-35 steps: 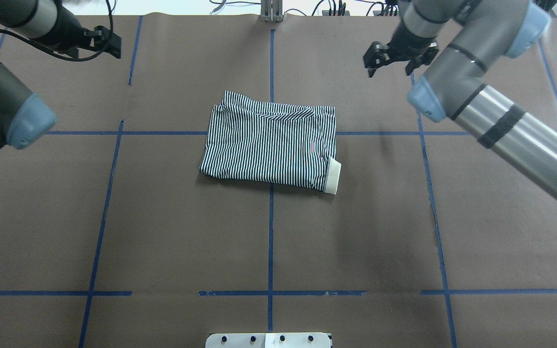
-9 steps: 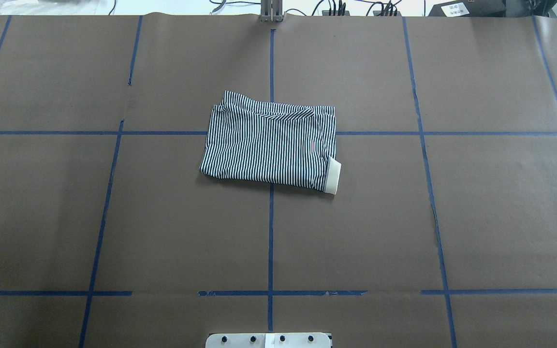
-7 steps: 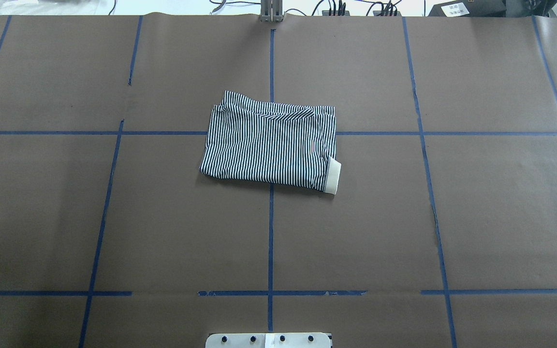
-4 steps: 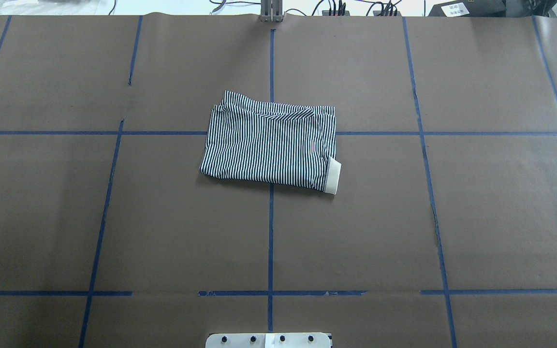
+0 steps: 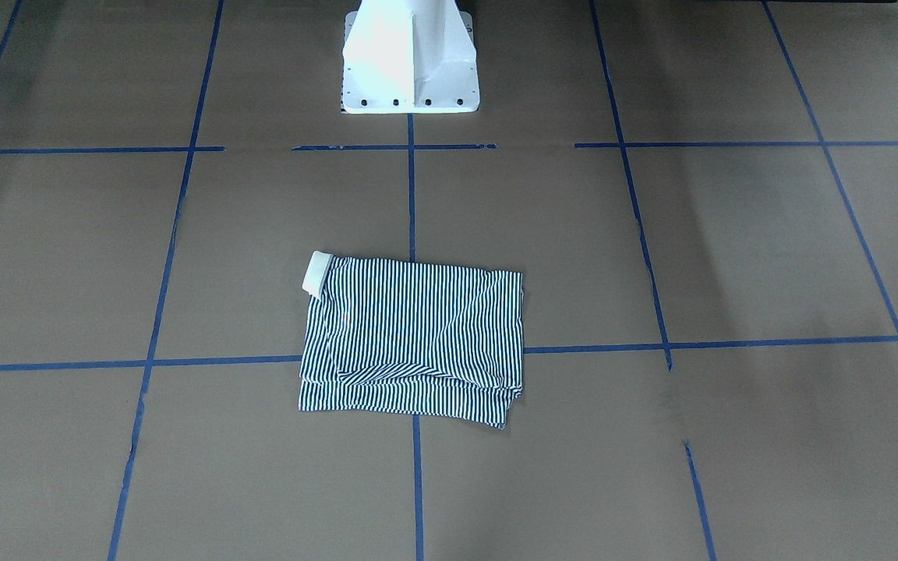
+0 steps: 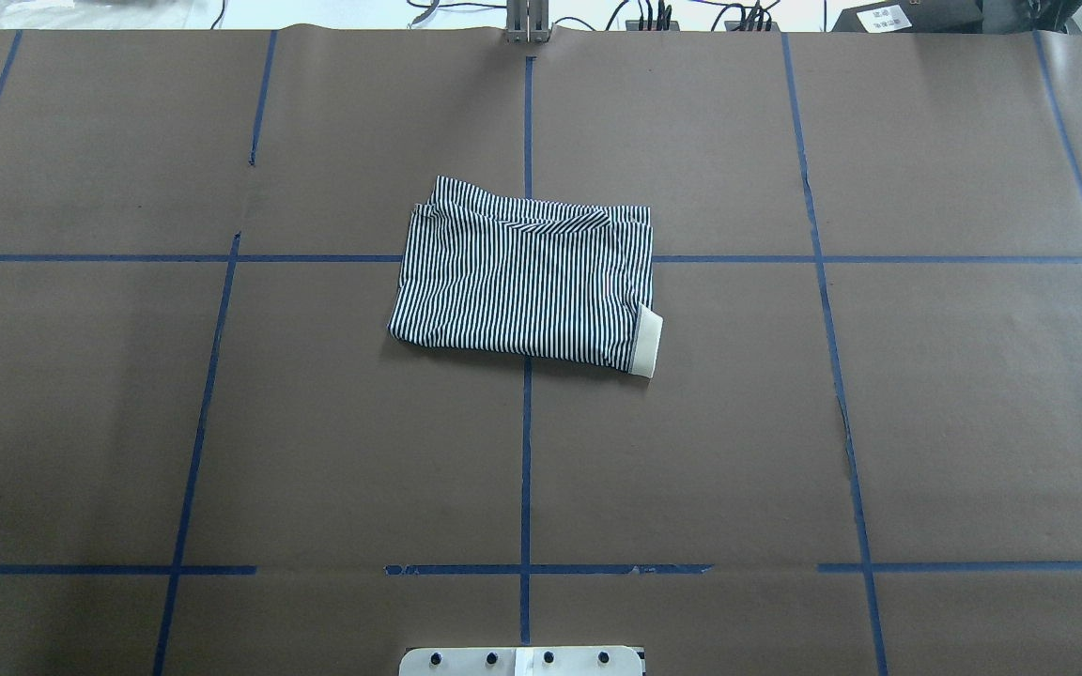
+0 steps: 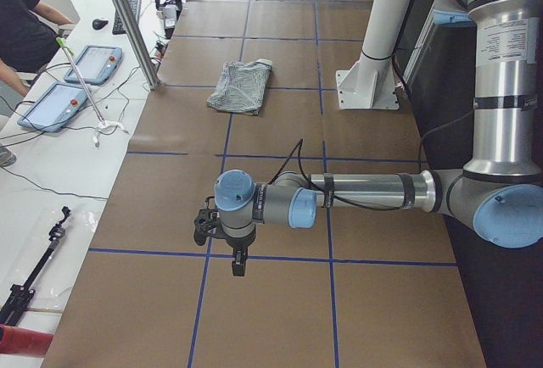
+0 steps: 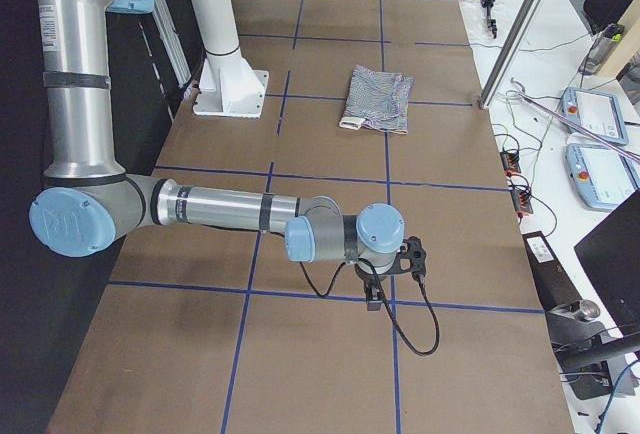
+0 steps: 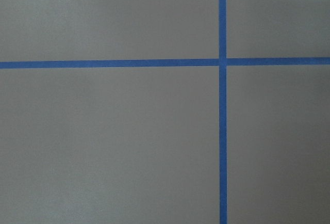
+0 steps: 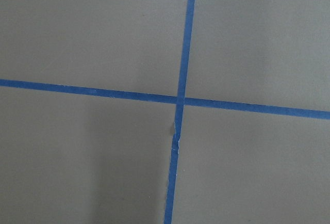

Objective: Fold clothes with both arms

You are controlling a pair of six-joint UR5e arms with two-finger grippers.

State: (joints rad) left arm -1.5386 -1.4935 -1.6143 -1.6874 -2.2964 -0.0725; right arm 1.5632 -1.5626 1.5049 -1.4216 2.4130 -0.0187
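The striped polo shirt [image 6: 522, 277] lies folded into a compact rectangle at the table's middle, with a cream band [image 6: 646, 343] sticking out at one corner. It also shows in the front view [image 5: 414, 343] and both side views [image 7: 240, 86] [image 8: 378, 97]. No arm touches it. My left gripper [image 7: 237, 264] hangs over the table's left end, far from the shirt. My right gripper [image 8: 372, 299] hangs over the right end. I cannot tell whether either is open or shut. Both wrist views show only brown paper and blue tape.
Blue tape lines [image 6: 526, 469] grid the brown table cover. The white pedestal base [image 5: 410, 54] stands at the robot's edge. Tablets [image 7: 72, 80] [image 8: 598, 114], cables and a metal post [image 7: 127, 20] sit beyond the far edge, and a person [image 7: 25, 29] is there.
Five seconds ago both arms reached over the far corners in the overhead view; they have since left it. Over the last second nothing has moved. The shirt lies unchanged.
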